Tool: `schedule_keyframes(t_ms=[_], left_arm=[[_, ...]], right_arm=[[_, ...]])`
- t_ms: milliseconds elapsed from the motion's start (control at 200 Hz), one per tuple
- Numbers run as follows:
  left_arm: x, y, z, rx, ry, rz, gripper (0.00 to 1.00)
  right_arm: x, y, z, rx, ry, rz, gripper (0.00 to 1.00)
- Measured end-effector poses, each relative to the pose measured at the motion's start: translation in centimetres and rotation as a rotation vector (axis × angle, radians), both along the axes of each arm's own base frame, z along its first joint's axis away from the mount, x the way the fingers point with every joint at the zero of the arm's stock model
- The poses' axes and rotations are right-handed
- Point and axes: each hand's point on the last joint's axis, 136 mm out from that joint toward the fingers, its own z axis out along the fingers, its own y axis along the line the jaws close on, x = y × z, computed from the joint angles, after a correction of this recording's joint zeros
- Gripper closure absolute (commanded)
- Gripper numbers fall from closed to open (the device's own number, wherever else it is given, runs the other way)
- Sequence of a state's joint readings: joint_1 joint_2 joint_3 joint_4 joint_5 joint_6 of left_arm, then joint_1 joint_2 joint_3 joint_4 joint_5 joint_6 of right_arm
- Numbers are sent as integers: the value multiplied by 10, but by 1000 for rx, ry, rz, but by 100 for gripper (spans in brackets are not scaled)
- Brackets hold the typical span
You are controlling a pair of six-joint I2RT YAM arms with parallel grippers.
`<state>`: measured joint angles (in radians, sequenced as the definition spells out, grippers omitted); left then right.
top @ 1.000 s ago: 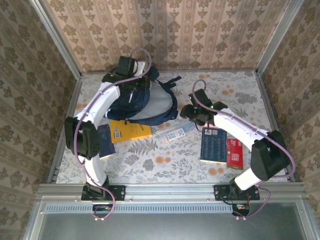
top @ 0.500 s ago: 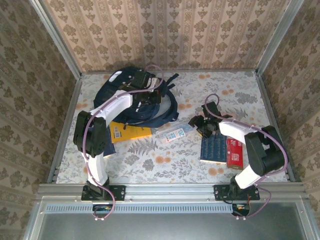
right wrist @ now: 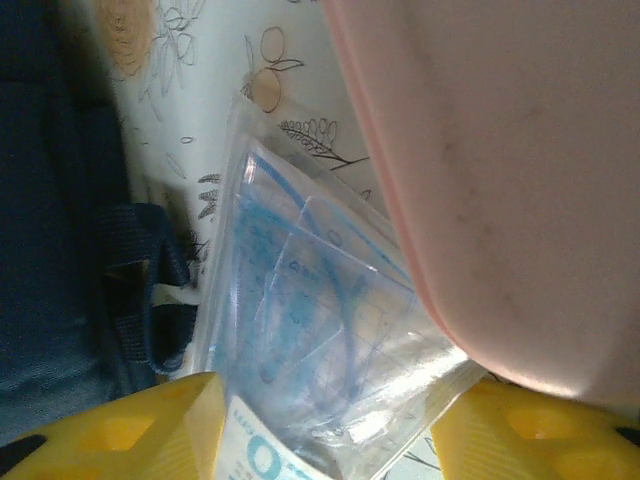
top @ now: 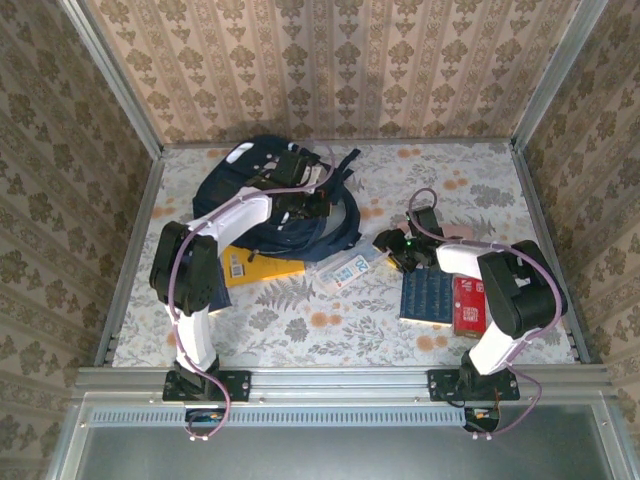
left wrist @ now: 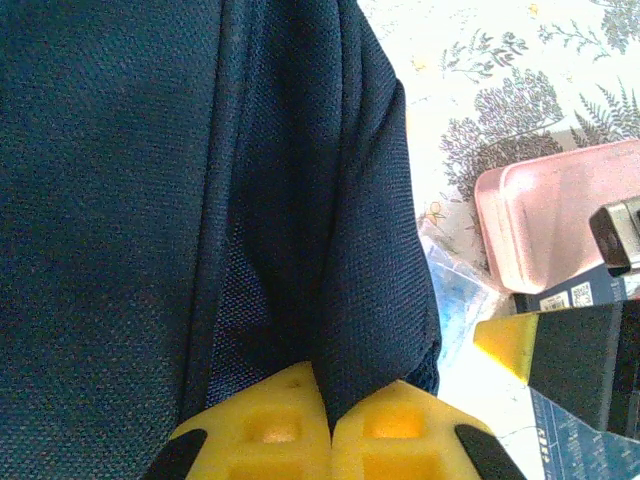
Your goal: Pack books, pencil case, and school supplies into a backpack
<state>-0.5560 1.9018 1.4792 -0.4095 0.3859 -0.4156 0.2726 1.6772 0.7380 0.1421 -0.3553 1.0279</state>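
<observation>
**Left tool pinches the backpack; right tool straddles the packet**

The backpack (top: 335, 215) lies at the far left of the surface (top: 330, 330), a crumpled mound. The left tool (top: 305, 203) is on its top. In the left wrist view that tool's yellow fingers (left wrist: 255, 440) are closed together on a raised fold of the navy fabric.

The blue-and-white packet (top: 355, 266) lies flat just beside the backpack's near-right edge. Its long axis runs diagonally, from near-left to far-right, and the far-right end points at the right tool (top: 402, 250). In the right wrist view that tool stands open, with one yellow finger (right wrist: 130, 425) on each side of the packet's end. Whether they press it I cannot tell.

The pink box (left wrist: 545, 215) sits just beside that end of the packet, next to the right tool.

The yellow book (top: 265, 268) lies flat with its long axis left to right and its far edge tucked under the backpack. A navy book (top: 428, 297) lies near the right arm, long axis running near to far. The red pack (top: 468, 305) lies against its right side, lined up the same way.
</observation>
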Motion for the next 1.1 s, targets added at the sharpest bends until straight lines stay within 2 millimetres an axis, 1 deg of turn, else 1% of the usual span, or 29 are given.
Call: schedule_keyframes(t_ms=[155,215,335,435,520,670,730,820,900,1100], left_arm=[[-5,-7,-6,-14,25,-18,100],[-5,-8,-9,-16,35,-20,100],[-5,-9,-11,-18,39,-22,100],[-5,-9,-10,-19,39,-22,100],[-5,-9,-10,-25,42,-21,100],[-4,-8,-10,-42,58,-15,100],[-3,-8,-9,-51,63,-11,100],[-3,-8,-8,-63,70,-10,100],[-1,-8,-7,-72,73,-6,100],[3,-3,-4,-96,82,5,100]], right_arm=[[18,15,4,100,-73,2,57],[22,22,9,139,-103,8,61],[27,33,19,185,-148,27,68],[28,41,23,201,-167,42,71],[27,45,19,204,-163,50,72],[22,51,1,200,-116,58,74],[22,55,-4,200,-101,63,78],[27,59,-2,209,-108,68,92],[32,63,5,226,-126,72,100],[30,59,8,203,-128,66,100]])
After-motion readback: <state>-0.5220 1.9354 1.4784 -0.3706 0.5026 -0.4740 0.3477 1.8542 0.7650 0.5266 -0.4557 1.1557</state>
